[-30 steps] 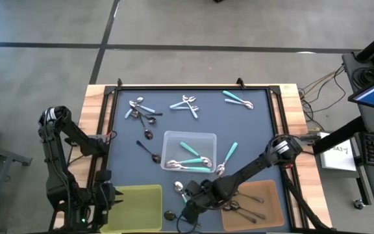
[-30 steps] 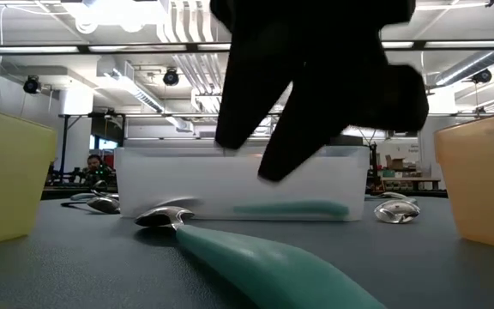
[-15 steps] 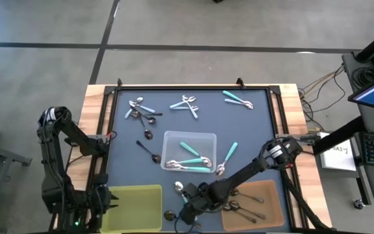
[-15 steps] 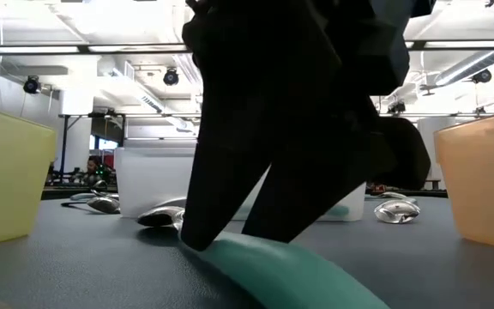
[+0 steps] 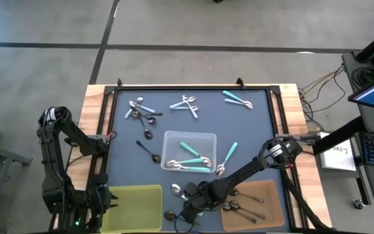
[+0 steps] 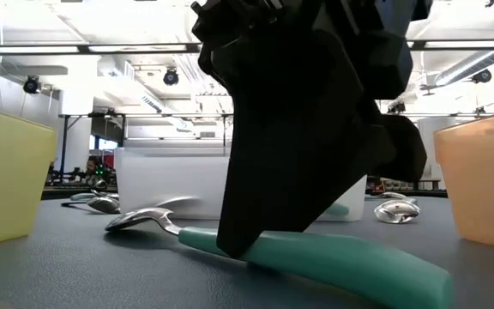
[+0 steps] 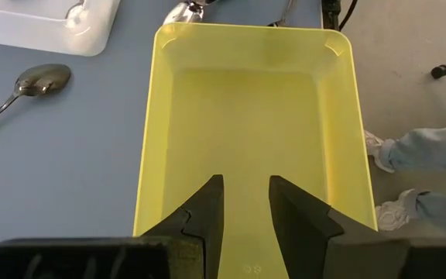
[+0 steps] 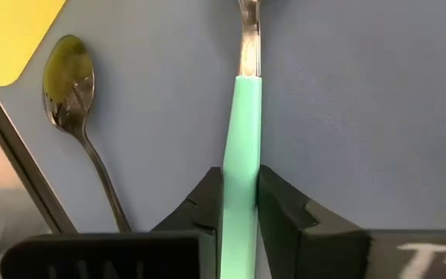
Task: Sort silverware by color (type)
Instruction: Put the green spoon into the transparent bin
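Since earlier frame, right gripper [image 8: 241, 203] closed, pinching smooth teal-handled metal spoon [image 6: 316, 257] at lower centre; left gripper [image 7: 245, 203] spread over glossy yellow plastic bin [image 7: 161, 116], lower left.

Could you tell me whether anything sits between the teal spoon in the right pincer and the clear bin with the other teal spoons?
Nothing visible does. The right pincer grips the teal spoon just short of the clear bin; only bare mat lies between.

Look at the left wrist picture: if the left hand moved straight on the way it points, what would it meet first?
Probably the floor of the yellow bin: the left hand hangs open above it, pointing down into it, and no spoon shows inside.
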You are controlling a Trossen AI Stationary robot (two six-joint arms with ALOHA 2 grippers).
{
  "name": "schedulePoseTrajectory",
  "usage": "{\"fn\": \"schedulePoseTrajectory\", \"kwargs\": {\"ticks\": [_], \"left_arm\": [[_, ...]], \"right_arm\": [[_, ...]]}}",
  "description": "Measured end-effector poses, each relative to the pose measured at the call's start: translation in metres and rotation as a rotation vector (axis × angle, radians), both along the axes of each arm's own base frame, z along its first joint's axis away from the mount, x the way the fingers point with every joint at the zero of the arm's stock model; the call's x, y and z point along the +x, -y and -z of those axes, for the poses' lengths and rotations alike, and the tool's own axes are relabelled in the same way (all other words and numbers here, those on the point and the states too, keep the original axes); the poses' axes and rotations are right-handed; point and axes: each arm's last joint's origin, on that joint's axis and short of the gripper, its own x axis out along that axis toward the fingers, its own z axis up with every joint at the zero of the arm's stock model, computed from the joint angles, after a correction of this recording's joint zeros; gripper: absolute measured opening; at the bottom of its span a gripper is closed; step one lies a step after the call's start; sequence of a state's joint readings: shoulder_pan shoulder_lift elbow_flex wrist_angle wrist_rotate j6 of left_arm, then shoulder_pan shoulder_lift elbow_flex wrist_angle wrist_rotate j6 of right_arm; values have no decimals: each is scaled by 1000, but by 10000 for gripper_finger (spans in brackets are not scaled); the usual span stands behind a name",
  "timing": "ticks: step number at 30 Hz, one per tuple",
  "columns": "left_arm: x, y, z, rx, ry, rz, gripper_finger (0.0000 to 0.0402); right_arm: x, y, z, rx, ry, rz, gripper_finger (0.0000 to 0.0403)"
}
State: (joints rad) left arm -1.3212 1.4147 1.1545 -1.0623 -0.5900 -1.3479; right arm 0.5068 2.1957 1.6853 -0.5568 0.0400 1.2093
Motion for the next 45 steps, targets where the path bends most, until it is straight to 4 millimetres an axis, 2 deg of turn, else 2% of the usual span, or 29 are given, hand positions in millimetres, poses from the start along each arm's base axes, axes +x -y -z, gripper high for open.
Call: {"fn": "schedulePoseTrajectory", "kwargs": {"ticks": [3, 8, 10, 13, 20, 23, 26, 33, 38, 42, 45], "left_arm": [[0, 0, 0, 1, 0, 0, 87], [0, -1, 1, 9, 12, -5, 87], [1, -1, 1, 12, 33, -13, 87], [3, -2, 1, 17, 50, -25, 87], [12, -5, 1, 16, 51, -64, 87], [18, -6, 0, 2, 54, -92, 87], [23, -8, 0, -14, 55, -131, 87], [41, -14, -1, -44, 70, -221, 87], [56, -22, -2, -46, 102, -294, 87], [65, -26, -2, -63, 109, -333, 87], [69, -27, -2, -86, 114, -361, 87]], "right_arm": [[1, 0, -3, 23, 12, -34, 44], [2, -1, -21, 45, 88, -116, 43], [1, 0, -32, 40, 116, -139, 43], [1, 7, -60, 46, 194, -167, 42], [1, 35, -104, -43, 315, -215, 42], [-5, 56, -125, -94, 316, -231, 42], [-14, 81, -135, -181, 237, -241, 42], [-30, 145, -141, -343, -3, -303, 42], [-19, 186, -123, -406, -81, -355, 42], [-12, 206, -110, -412, -129, -353, 43], [-12, 210, -106, -404, -148, -371, 76]]}}
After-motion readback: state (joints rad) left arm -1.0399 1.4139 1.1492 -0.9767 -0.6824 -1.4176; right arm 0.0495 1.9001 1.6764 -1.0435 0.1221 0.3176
